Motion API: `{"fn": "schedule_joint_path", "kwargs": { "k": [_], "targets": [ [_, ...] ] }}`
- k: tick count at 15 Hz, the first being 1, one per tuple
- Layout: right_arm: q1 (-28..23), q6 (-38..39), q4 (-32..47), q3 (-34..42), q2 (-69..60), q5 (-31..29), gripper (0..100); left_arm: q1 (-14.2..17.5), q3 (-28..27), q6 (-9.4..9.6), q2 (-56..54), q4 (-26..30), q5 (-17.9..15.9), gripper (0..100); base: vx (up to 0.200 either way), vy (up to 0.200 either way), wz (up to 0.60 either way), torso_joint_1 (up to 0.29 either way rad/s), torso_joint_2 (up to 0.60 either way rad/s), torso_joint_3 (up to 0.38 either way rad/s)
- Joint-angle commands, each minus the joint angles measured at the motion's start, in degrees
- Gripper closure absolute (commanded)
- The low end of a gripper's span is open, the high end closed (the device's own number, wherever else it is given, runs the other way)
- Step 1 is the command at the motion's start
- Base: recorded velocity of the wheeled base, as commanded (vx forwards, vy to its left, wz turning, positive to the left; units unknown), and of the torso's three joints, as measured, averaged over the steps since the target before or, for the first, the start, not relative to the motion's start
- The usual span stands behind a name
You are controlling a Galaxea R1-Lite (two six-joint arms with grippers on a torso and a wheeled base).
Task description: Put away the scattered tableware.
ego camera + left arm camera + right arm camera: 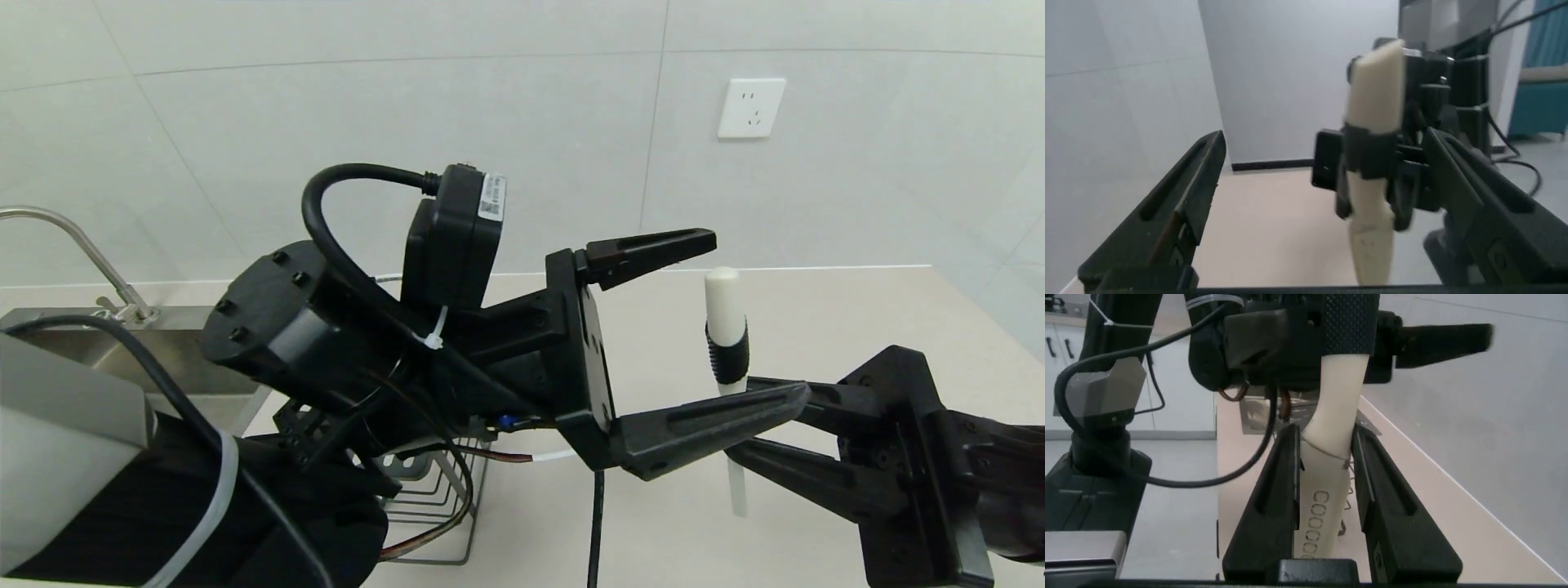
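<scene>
A white utensil (723, 300) with a black grip band stands upright above the beige counter (849, 318). My right gripper (741, 418) is shut on its lower shaft; in the right wrist view the fingers (1283, 483) press on both sides of the utensil (1336, 416), which has small slots lower down. My left gripper (759, 315) is open, with one finger on each side of the handle. The left wrist view has the utensil (1373, 155) between the spread fingers (1176, 212), closer to the other one, with my right gripper (1413, 175) behind it.
A wire rack (445, 510) stands on the counter under my left arm. A steel sink (49, 327) with a faucet (77, 237) lies at the left. A tiled wall with an outlet (751, 107) closes the back. The counter stretches to the right.
</scene>
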Motion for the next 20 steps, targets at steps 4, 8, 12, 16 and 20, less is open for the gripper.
{"fn": "schedule_joint_path", "kwargs": {
  "k": [4, 8, 12, 16, 20],
  "targets": [
    [-0.02, -0.10, -0.03, -0.58, 0.05, 0.03, 100, -0.67, -0.16, -2.03, 0.13, -0.20, -0.20, 0, 0.000, 0.000, 0.00, 0.000, 0.00, 0.000],
    [-0.38, -0.63, -0.03, -0.75, 0.31, -0.06, 100, -0.85, 0.02, -2.38, -0.48, -0.20, 0.06, 100, 0.000, 0.000, 0.00, 0.000, 0.00, 0.000],
    [-2.66, -2.12, -0.12, 0.83, 1.10, -0.24, 0, -1.38, 1.07, -2.47, -1.54, -0.20, 0.85, 100, 0.000, 0.000, 0.00, 0.000, 0.00, 0.000],
    [-8.37, -2.30, -1.08, 8.65, -6.72, -0.33, 0, 7.59, 5.02, -1.94, -5.84, -0.20, 1.29, 100, 0.000, 0.000, 0.00, 0.000, 0.00, 0.000],
    [-24.28, -2.91, 1.38, 18.05, -26.76, -0.76, 100, 20.69, 10.03, -1.85, -11.56, 0.15, 1.20, 100, 0.000, 0.000, 0.00, 0.000, 0.00, 0.000]
  ]
}}
